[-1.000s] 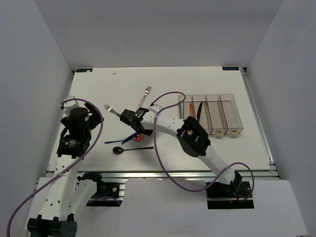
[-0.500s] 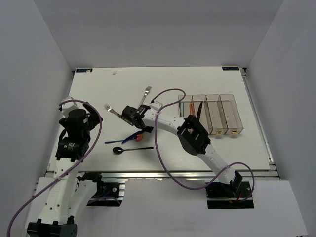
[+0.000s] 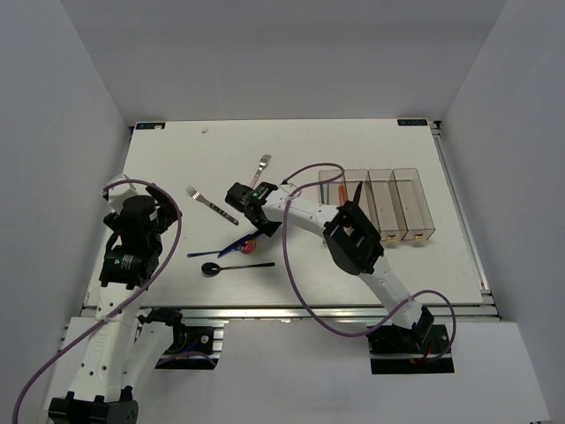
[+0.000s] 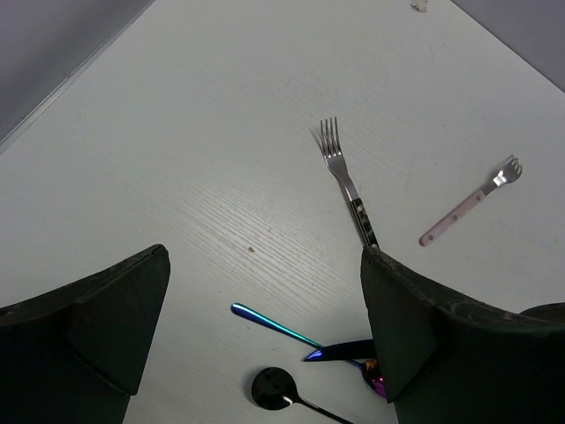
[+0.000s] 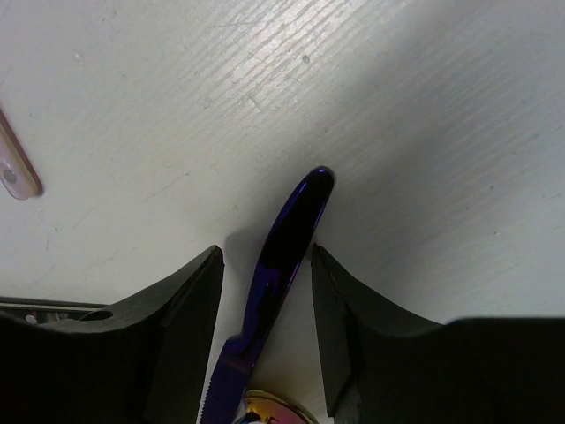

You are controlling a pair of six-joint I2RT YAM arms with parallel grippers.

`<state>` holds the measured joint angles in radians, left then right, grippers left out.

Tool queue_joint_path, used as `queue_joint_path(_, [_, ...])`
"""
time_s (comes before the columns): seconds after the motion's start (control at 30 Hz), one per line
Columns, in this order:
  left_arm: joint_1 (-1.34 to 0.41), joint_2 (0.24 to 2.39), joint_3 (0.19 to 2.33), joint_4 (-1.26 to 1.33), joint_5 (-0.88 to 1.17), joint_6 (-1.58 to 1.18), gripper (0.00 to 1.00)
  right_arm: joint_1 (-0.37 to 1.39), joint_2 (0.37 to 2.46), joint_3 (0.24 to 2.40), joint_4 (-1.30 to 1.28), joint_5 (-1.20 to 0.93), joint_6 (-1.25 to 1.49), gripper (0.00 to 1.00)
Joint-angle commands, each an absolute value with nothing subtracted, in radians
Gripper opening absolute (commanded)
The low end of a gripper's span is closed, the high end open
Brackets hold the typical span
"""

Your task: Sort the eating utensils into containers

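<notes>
The right gripper (image 5: 265, 261) is standing released over the table, its two black fingers (image 5: 181, 331) straddling a blue-purple knife (image 5: 287, 225). The knife is lying lengthwise in the gap between the jaws, and a sliver of table or shadow is showing on either side of it, so nothing is being clenched. Its rounded handle end is reaching just beyond the fingertips, while its serrated blade is running back toward the gripper's body. The metal is gleaming deep blue along the middle and shading to violet at the edges. At the blade's near end a shiny rainbow-tinted rounded piece (image 5: 274, 411) is peeking in; what it is cannot be told. Off to one side of the jaws, the tip of a pale pink handle (image 5: 18, 172) is lying.

The left gripper (image 4: 265, 256) is hanging with its jaws spread wide and holding nothing. Beyond its fingertips a dark-handled fork (image 4: 346, 181) and a pink-handled fork (image 4: 468, 203) are lying apart; nearer in, between the fingers, a thin iridescent piece (image 4: 269, 321) and a black spoon (image 4: 272, 389) are resting.

The containers (image 3: 381, 208) are sitting well apart from both grippers
</notes>
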<state>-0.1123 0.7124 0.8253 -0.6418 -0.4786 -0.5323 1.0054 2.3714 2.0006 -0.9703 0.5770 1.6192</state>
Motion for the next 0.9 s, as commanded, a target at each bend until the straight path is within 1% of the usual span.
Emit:
queue_joint_path(0.0, [-0.107, 0.703, 0.827, -0.658, -0.515, -0.546, 0.98, 1.015, 2.485, 1.966, -1.076, 0.399, 1.735, 0.51])
queue_joint_path(0.13, [-0.107, 0.712, 0.825, -0.661, -0.525, -0.548, 0.98, 1.017, 2.500, 2.051, -1.147, 0.388, 1.763, 0.50])
queue_joint_path(0.23, [-0.107, 0.718, 0.827, -0.663, -0.526, -0.549, 0.98, 1.019, 2.462, 2.020, -1.137, 0.397, 1.776, 0.50])
queue_joint_path(0.4, [-0.107, 0.710, 0.825, -0.664, -0.531, -0.552, 0.98, 1.025, 2.382, 1.898, -1.066, 0.410, 1.792, 0.51])
queue_joint_path(0.5, [-0.107, 0.706, 0.824, -0.667, -0.541, -0.555, 0.98, 1.014, 2.425, 1.940, -1.100, 0.403, 1.796, 0.52])
queue_joint_path(0.57, [-0.107, 0.704, 0.827, -0.669, -0.545, -0.557, 0.98, 1.003, 2.497, 2.046, -1.166, 0.385, 1.783, 0.52])
queue_joint_path(0.67, [-0.109, 0.703, 0.825, -0.670, -0.548, -0.558, 0.98, 0.985, 2.557, 2.121, -1.221, 0.370, 1.764, 0.51])
queue_joint_path(0.87, [-0.110, 0.704, 0.824, -0.669, -0.545, -0.555, 0.98, 0.959, 2.545, 2.028, -1.177, 0.312, 1.778, 0.49])
